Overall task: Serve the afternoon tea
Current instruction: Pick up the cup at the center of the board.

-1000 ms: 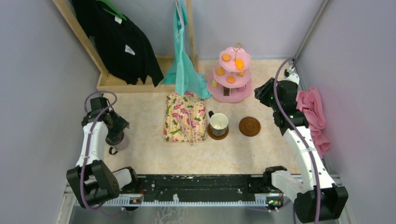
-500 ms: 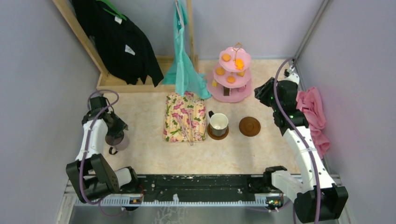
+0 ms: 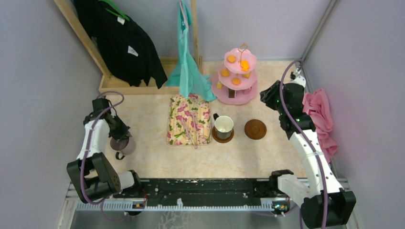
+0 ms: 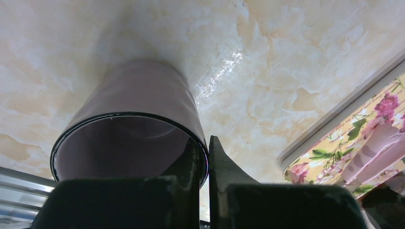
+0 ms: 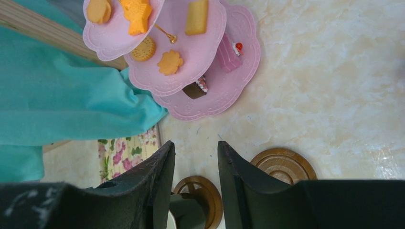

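Note:
At the table's left, my left gripper [image 3: 119, 135] is shut on the rim of the mauve-grey mug [image 3: 125, 145]. In the left wrist view one finger [image 4: 193, 167] is inside the mug [image 4: 143, 95] and the other is outside, pinching its wall. My right gripper [image 3: 268, 95] hangs open and holds nothing, beside the pink three-tier stand [image 3: 250, 97]; its fingers [image 5: 162, 167] frame the cream mug on its saucer. The stand [image 5: 239, 76] carries orange, yellow, brown and pink snacks [image 5: 170, 62]. The cream mug [image 3: 223, 125] stands on one brown saucer [image 3: 216, 138]. The other saucer [image 3: 255, 129] is empty.
A floral tray [image 3: 189, 119] with cutlery lies left of the cream mug. A teal cloth [image 3: 188, 71] and a black garment [image 3: 124, 43] hang from a wooden rack at the back. A pink cloth [image 3: 322, 119] lies by the right wall.
My left gripper has closed on the mauve-grey mug's rim and shifted slightly nearer with it. The right arm has not moved.

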Controlling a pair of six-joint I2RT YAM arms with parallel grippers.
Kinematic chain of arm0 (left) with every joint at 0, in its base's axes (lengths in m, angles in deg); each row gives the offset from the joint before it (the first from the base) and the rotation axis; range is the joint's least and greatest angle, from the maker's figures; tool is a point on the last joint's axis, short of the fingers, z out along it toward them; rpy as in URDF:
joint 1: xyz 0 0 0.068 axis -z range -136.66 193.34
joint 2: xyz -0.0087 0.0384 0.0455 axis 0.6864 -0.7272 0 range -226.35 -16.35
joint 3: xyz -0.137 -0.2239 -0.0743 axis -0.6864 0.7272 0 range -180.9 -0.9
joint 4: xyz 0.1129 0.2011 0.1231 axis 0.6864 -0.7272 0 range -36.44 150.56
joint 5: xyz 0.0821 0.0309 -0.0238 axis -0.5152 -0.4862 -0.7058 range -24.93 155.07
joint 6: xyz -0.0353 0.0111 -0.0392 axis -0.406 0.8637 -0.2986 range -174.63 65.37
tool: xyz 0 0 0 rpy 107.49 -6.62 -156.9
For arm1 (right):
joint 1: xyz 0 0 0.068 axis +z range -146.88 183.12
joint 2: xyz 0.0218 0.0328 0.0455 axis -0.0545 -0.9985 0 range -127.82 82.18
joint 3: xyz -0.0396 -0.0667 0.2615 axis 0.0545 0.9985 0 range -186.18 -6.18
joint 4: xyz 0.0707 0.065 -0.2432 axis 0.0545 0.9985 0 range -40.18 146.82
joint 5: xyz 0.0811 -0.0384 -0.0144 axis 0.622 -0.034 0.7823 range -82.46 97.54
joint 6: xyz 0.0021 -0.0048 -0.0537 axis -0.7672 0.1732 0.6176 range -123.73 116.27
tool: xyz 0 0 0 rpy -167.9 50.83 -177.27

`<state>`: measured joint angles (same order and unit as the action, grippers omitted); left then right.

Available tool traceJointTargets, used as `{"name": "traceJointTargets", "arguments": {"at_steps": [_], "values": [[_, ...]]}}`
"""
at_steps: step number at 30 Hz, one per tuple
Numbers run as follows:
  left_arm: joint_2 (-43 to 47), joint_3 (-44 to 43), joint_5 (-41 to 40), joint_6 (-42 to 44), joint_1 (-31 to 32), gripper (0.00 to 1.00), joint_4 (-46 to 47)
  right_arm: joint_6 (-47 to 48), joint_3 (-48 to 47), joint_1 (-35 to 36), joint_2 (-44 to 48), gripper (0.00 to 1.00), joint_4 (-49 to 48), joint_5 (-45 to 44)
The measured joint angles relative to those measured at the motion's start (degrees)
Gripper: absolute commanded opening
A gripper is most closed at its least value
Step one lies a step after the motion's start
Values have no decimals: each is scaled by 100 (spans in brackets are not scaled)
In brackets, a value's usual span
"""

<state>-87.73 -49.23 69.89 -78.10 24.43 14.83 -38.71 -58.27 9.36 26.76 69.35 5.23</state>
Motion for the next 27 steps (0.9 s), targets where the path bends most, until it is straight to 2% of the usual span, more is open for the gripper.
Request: {"name": "traceJointTargets", "arguments": {"at_steps": [7,13,18,21,27], "values": [[243,-199,85,114,-9,0,-284,0,0,0,96,39,39,-4],[999,-654,581,151,28,0,-409,9,-2,0,155,39,153,-68],[1580,-1121,833,166,356,0,-380,52,-24,0,205,39,297,-205],[1851,-1246,793,103,848,0,-339,57,-101,0,210,39,420,-284],[1696,-1829,90,-229,3093,0,-306,63,-376,0,212,39,579,-420]]}}
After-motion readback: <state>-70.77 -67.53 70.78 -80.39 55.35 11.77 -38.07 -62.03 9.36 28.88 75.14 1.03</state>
